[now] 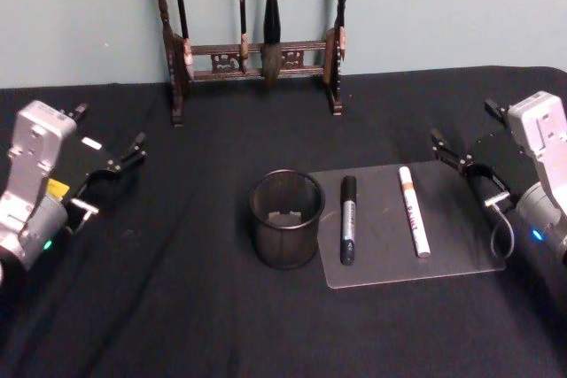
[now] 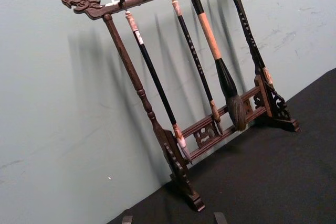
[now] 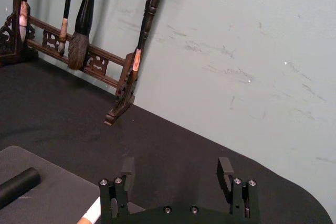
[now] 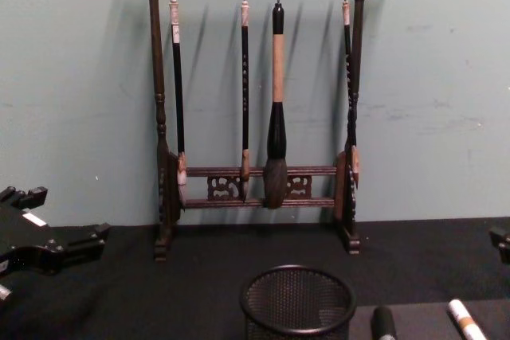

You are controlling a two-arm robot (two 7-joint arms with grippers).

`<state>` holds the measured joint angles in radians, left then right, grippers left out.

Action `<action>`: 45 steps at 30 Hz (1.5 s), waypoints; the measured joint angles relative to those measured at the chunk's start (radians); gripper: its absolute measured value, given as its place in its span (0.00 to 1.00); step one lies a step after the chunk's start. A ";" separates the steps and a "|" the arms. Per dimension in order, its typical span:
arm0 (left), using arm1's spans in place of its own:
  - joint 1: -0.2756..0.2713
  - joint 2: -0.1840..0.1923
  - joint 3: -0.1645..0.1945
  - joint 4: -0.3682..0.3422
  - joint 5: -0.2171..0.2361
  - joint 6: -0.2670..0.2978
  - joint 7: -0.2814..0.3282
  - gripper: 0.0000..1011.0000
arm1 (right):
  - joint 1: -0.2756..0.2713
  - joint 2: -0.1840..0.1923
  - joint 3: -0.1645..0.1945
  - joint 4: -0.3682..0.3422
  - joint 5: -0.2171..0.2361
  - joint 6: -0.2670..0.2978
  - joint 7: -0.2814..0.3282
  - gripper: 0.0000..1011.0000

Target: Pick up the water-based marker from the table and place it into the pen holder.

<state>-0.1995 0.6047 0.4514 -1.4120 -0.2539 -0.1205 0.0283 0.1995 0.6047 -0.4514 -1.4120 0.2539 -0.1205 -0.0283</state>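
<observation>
Two markers lie side by side on a grey mat [image 1: 461,250] on the black table [image 1: 177,307]: a black marker [image 1: 348,219] and a white marker [image 1: 414,212] with an orange band. Which one is water-based I cannot tell. The black mesh pen holder [image 1: 285,219] stands upright just left of the mat, seen from the side as the pen holder [image 4: 297,302]. My left gripper [image 1: 109,127] hovers open far to the left. My right gripper [image 1: 464,123] is open beyond the mat's right corner, empty, with its fingertips [image 3: 127,169] apart.
A tall dark wooden brush rack [image 1: 252,50] with hanging calligraphy brushes stands at the back of the table against the green wall. There is open black table in front of the holder and between the rack and the mat.
</observation>
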 joint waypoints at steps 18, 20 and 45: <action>0.000 0.000 0.000 0.000 0.000 0.000 0.000 0.99 | 0.000 0.000 0.000 0.000 0.000 0.000 0.000 0.99; 0.000 0.000 0.000 0.000 0.000 0.000 0.000 0.99 | 0.000 0.000 0.000 0.000 0.000 0.000 0.000 0.99; 0.000 0.000 0.000 0.000 0.000 0.000 0.000 0.99 | 0.000 0.000 0.000 0.000 0.000 0.000 0.000 0.99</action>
<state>-0.1995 0.6047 0.4514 -1.4120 -0.2539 -0.1205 0.0282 0.1995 0.6047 -0.4514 -1.4120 0.2539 -0.1205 -0.0283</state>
